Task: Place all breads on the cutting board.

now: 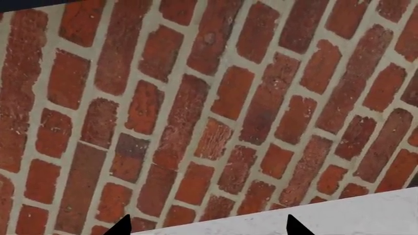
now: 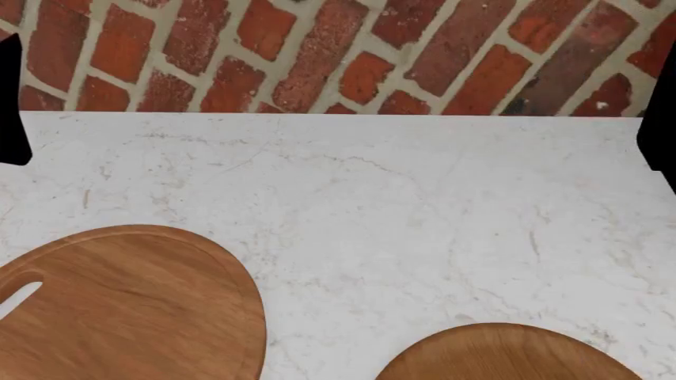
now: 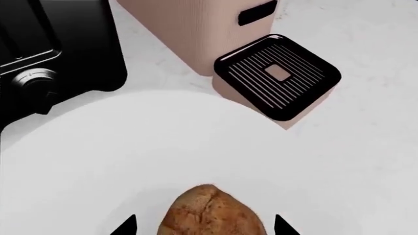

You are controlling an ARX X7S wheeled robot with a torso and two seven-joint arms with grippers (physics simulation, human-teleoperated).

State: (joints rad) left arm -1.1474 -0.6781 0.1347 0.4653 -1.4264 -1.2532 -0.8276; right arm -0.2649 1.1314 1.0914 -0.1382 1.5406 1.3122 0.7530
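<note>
A dark-brown speckled bread roll (image 3: pixel 210 210) lies on a white plate (image 3: pixel 130 156) in the right wrist view. My right gripper (image 3: pixel 205 227) is open, one black fingertip (image 3: pixel 128 226) on each side of the roll, with a small gap to it. The round wooden cutting board (image 2: pixel 138 309) with its handle hole lies at the lower left of the head view, with nothing on its visible part. My left gripper (image 1: pixel 207 227) is open and holds nothing; it faces the brick wall (image 1: pixel 196 107) over the back edge of the white counter (image 1: pixel 339 215).
A round wooden plate (image 2: pixel 507 355) shows at the bottom right of the head view. A black toaster (image 3: pixel 52 49) and a tan box with a black grille (image 3: pixel 277 73) stand beyond the white plate. Dark arm parts (image 2: pixel 11 95) cut in at both side edges.
</note>
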